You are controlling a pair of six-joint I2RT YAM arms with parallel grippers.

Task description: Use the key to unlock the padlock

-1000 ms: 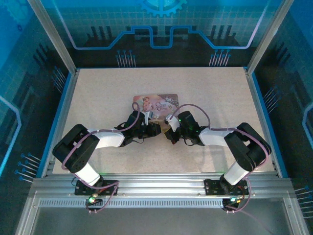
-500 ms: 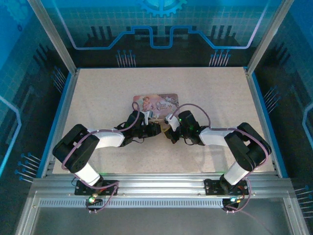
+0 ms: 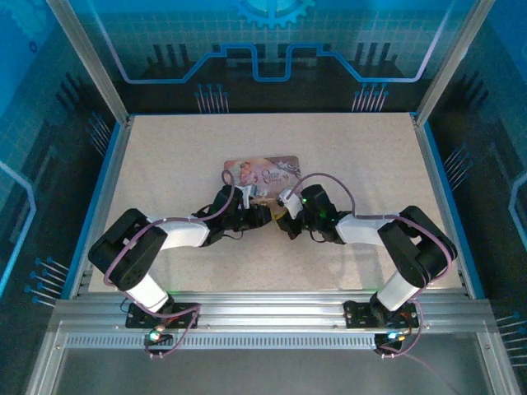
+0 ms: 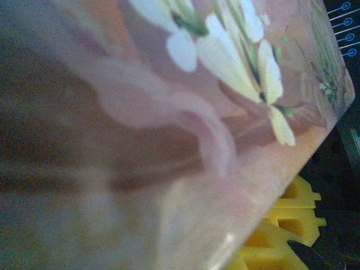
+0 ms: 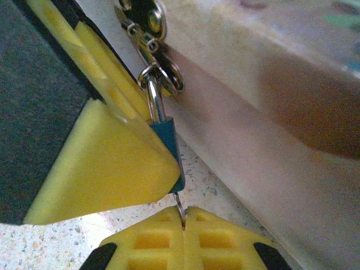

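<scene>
Yellow-padded right claw (image 5: 184, 220) pinched shut on tiny silvery key (image 5: 179, 203), under small blue padlock (image 5: 169, 143) gripped by left claw (image 3: 262, 216); pink tin box (image 5: 253, 140) just beside, speckled worktop (image 3: 165, 164) open around.

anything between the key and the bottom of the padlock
Nothing visible. The key, pinched in the shut right hand, runs straight up to the padlock's underside, with no gap showing between them.
</scene>
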